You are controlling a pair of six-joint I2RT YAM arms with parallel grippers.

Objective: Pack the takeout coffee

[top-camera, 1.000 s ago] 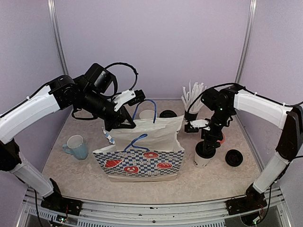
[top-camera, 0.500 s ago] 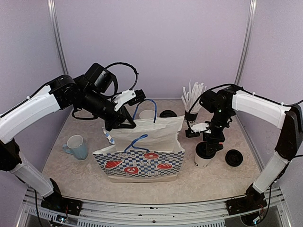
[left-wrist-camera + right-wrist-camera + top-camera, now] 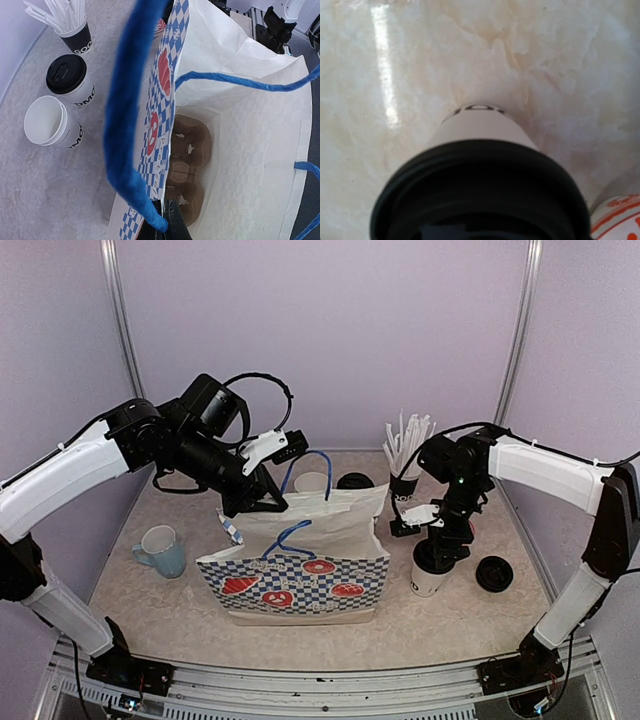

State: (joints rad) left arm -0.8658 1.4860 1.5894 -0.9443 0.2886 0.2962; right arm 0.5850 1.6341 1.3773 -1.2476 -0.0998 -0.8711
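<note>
From above, the left tool (image 3: 257,502) is closed narrowly on the rear rim of the checkered paper bag (image 3: 300,575) at centre frame, seemingly to hold its mouth open and upright for loading. The right tool (image 3: 438,546) hangs directly over a lidded coffee cup (image 3: 428,578), which stands on the desk (image 3: 130,602) just right of the bag. I cannot tell whether its fingers are wide or clasping. A loose lid (image 3: 494,573) lies further right.

In the left wrist view, the blue handle (image 3: 127,115) crosses the frame and the tool pinches the bag wall at the bottom edge. A cardboard cup carrier (image 3: 186,165) sits in the bag's bottom with no cups in the sockets that show. At upper left, outside the bag, stand a second lidded cup (image 3: 70,80) and an open cup (image 3: 49,122).

In the right wrist view, the cup's black lid (image 3: 475,195) fills the lower frame, and the tool's own fingers are not visible.
</note>
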